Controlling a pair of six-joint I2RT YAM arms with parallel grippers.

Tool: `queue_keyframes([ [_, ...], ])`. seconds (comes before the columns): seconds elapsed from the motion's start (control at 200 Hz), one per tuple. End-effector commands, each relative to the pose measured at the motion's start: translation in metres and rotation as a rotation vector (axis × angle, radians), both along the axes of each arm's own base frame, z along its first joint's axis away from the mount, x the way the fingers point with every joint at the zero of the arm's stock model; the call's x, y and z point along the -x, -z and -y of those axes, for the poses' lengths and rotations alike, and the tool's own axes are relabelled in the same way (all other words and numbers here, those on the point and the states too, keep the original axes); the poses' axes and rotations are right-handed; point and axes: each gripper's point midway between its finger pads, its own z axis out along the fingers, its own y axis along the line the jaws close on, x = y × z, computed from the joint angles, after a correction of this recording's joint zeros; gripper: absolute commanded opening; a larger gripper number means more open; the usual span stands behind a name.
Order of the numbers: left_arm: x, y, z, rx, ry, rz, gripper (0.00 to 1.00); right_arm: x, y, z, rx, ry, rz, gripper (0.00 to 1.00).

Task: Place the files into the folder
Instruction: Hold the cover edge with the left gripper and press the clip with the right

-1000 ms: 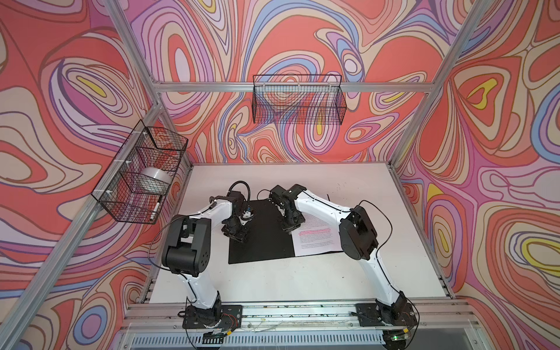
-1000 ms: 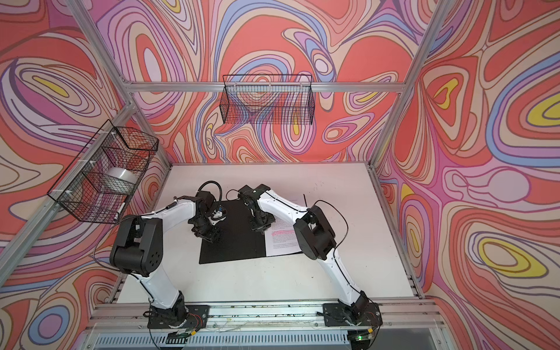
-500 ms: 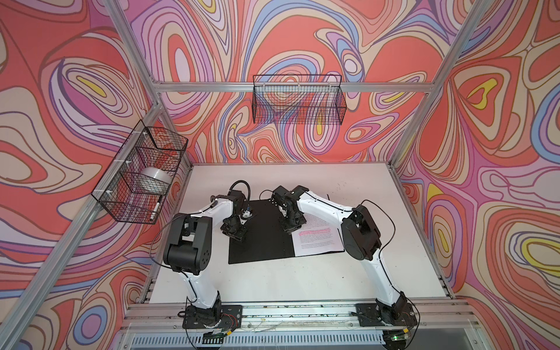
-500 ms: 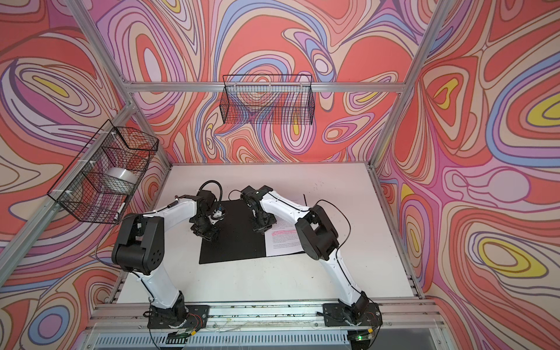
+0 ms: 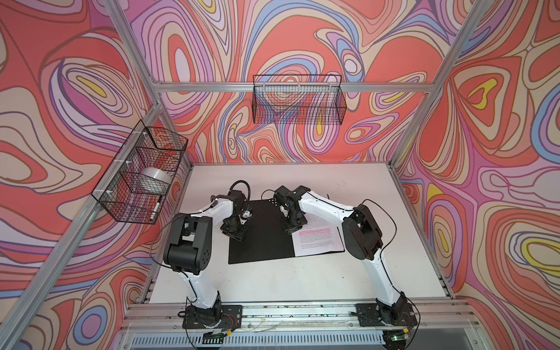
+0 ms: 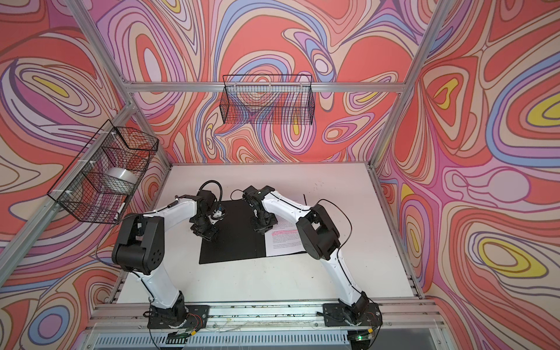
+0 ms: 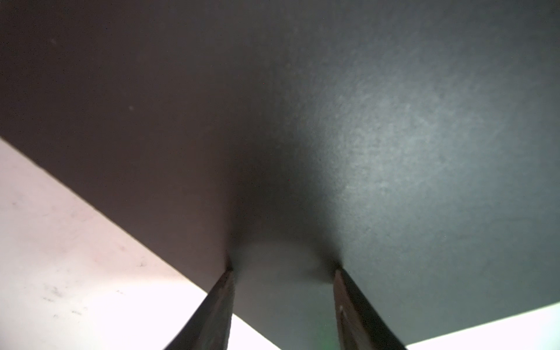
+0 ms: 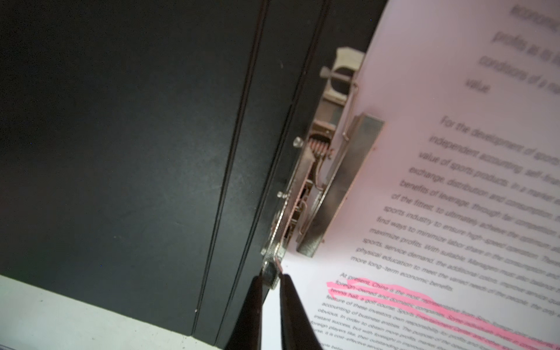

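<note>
Files in open folder's right half, under the clip, mid-table. Right tool pinched tight on clip lever. Left tool half-spread, tips on left flap, holding nothing. Left wall basket: tape roll, marker.

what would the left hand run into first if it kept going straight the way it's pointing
The folder: the left hand points down at its black inside cover, open fingers with tips at or just off that surface. Whether they touch is unclear; nothing else lies between.
</note>
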Motion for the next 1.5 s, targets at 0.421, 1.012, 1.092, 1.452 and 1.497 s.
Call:
queue_keyframes([
  [0.421, 0.013, 0.022, -0.002, -0.006, 0.002, -0.073, 0.53, 0.017, 0.043, 0.037, 0.144, 0.026, -0.111, 0.11],
  [1.012, 0.014, 0.022, 0.0, 0.007, -0.002, -0.079, 0.52, 0.015, 0.054, 0.038, 0.157, 0.021, -0.132, 0.11],
  [1.092, 0.014, 0.022, 0.0, 0.007, -0.001, -0.079, 0.52, 0.015, 0.054, 0.037, 0.153, 0.021, -0.135, 0.11],
  [1.452, 0.013, 0.022, 0.001, 0.01, 0.002, -0.079, 0.52, 0.014, 0.053, 0.034, 0.147, 0.017, -0.139, 0.11],
  [1.497, 0.013, 0.022, 0.001, 0.011, 0.002, -0.079, 0.52, 0.013, 0.05, 0.033, 0.145, 0.017, -0.135, 0.11],
])
